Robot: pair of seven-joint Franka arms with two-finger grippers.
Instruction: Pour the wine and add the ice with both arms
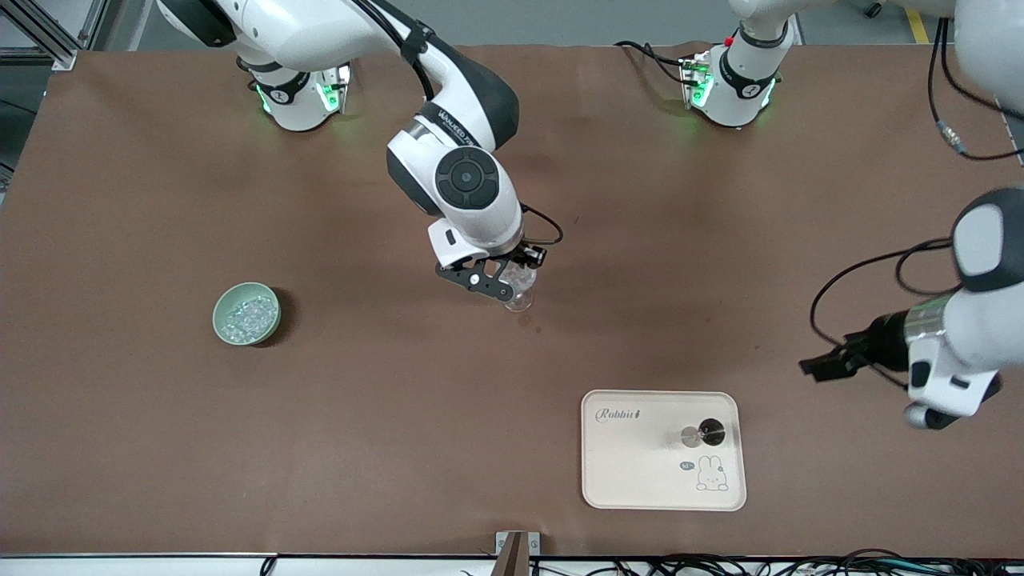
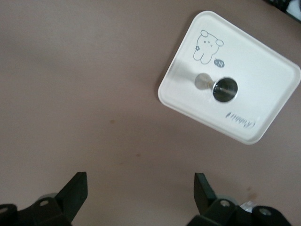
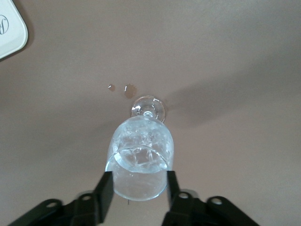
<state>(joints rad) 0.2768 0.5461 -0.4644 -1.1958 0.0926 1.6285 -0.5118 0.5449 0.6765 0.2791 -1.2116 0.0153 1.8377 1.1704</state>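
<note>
The jigger [image 1: 701,434] stood upright on the tray [image 1: 624,464], nearest the left tool [image 1: 818,368], which hung spread and empty over the counter [image 1: 400,416]. The right tool [image 1: 500,282] flanked the ice-filled wine glass [image 1: 518,288] mid-counter, apparently loosening its grip.

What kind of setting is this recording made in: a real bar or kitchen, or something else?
Most likely a robotics lab, not a bar. Two robot arms are bolted to a table under a plain brown cover, cables run along its edges, and the only props are a glass, a bowl of ice, a jigger, and a tray.
</note>
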